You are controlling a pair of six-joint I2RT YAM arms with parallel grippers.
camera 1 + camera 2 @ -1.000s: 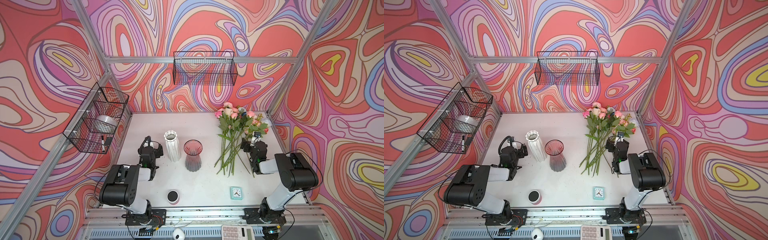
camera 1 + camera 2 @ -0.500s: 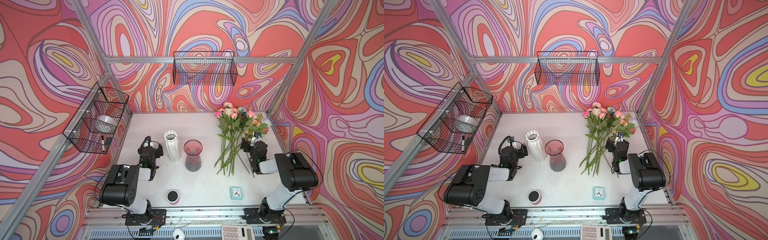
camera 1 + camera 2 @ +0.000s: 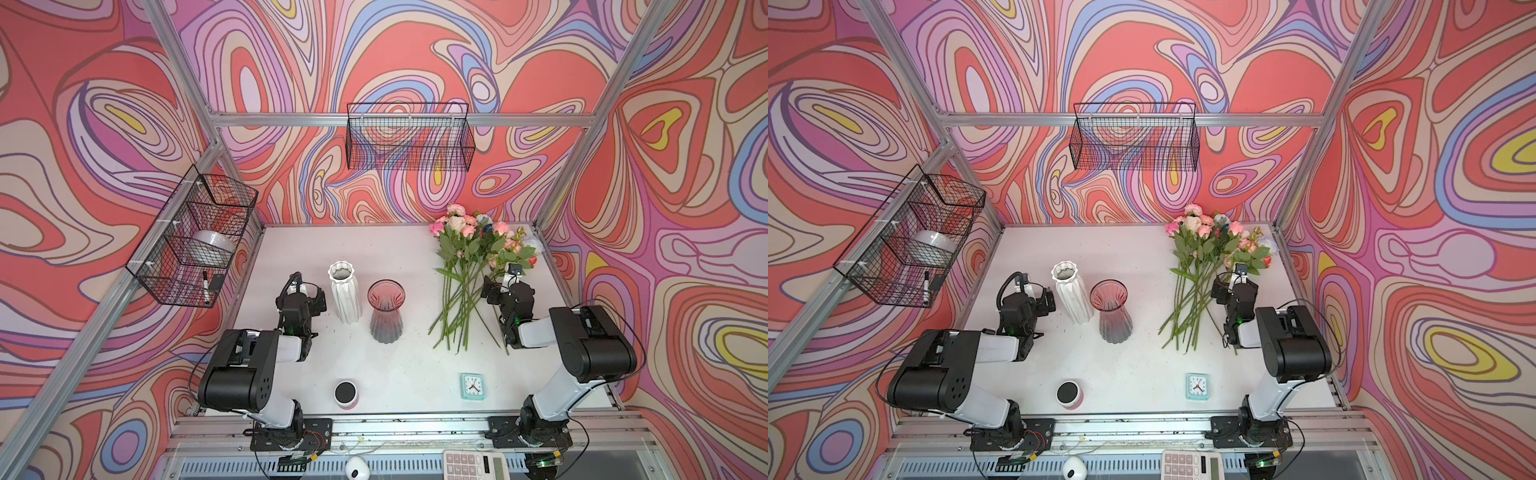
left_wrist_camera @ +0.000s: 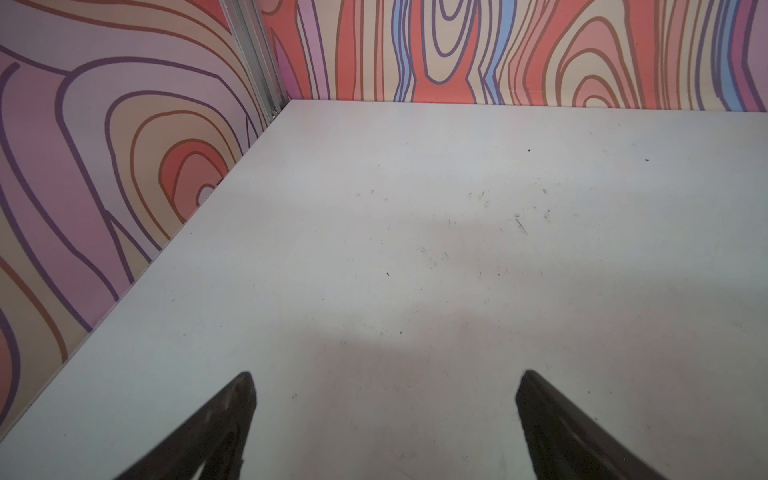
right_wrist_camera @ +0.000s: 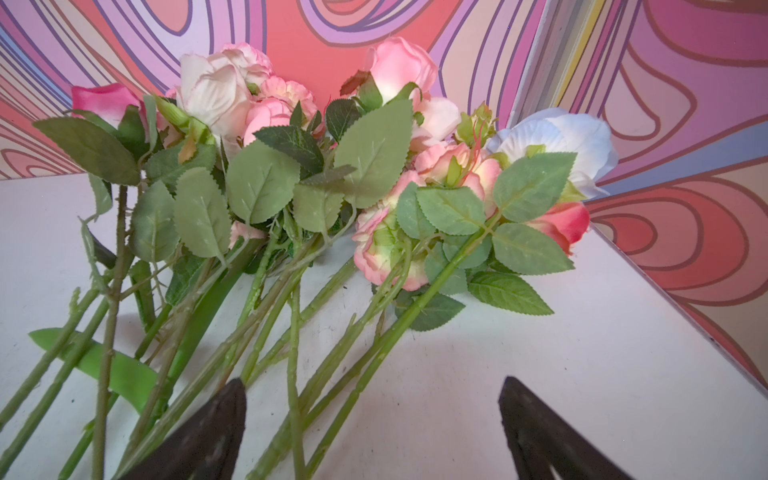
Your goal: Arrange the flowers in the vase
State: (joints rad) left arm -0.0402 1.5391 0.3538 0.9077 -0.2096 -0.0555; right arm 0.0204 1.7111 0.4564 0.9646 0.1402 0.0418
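Front edge: a teal clock (image 3: pixel 472 386) and a dark-topped cup (image 3: pixel 345 394) sit low in both top views, well apart from my work.
Left hand (image 4: pixel 384 374): spread wide and empty over bare tabletop (image 4: pixel 415 249), left of centre in both top views.
Right hand (image 5: pixel 374 380): spread wide, gripping nothing. In the right wrist view, green stems run between and beside its fingers, but I cannot tell whether any touch.
Vases: the white vase (image 3: pixel 345 297) and the pink glass vase (image 3: pixel 385 311) stand upright side by side at centre, with no flower in either.
Flowers (image 3: pixel 469 266): all lie in 1 fanned pile on the tabletop, right of centre, with heads toward the upper right corner and cut ends toward the lower part of the view.
Change: none over the last second. Both my hands sit where they were, just as wide, and the pile has not shifted.
Meaning: I judge the task not yet begun. My right hand is over the pile but not yet set to close on a single stem, and the pink glass vase is the nearer one.
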